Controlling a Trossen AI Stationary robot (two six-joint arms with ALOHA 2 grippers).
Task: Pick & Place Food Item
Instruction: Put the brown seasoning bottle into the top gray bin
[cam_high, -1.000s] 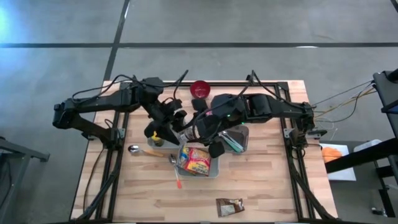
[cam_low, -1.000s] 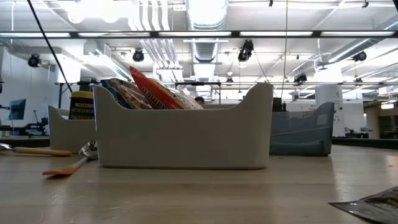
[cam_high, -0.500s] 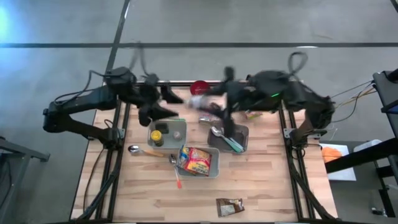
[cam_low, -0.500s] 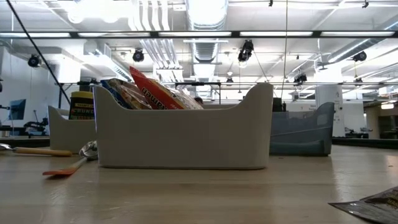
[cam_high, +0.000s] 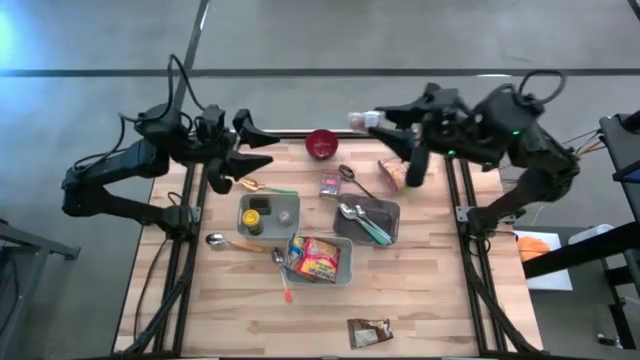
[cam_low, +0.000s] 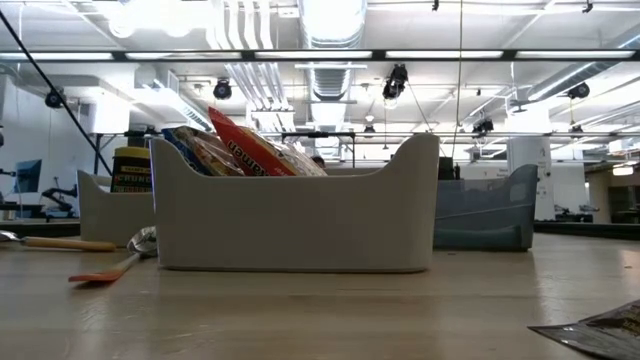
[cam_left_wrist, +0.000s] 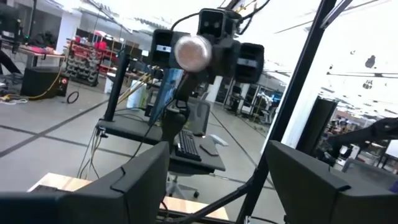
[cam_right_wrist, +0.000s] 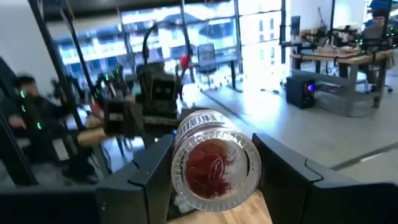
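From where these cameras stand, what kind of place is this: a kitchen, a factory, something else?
Probably a robotics lab or workshop, not a kitchen. The wooden table sits in a metal frame on a bare concrete floor, exposed ducts and strip lights run overhead, and desks with monitors fill the room behind.

Robotics lab in an open industrial hall. Exposed ducts (cam_low: 335, 30) and strip lights (cam_low: 470, 55) are seen on the bare ceiling, a polished concrete floor (cam_high: 400, 35) with taped lines around the table (cam_high: 420, 280). The table is a butcher-block top on a black frame, cables (cam_high: 555, 150) run off its right side. Farther off, benches (cam_right_wrist: 323, 59) with gear, a desk (cam_left_wrist: 186, 155) with a keyboard, an office chair (cam_right_wrist: 205, 56) and parts racks (cam_left_wrist: 84, 59) are visible. A seated person (cam_right_wrist: 28, 118) is seen at the left of the right wrist view. Large windows (cam_right_wrist: 180, 31) are seen at the far wall.
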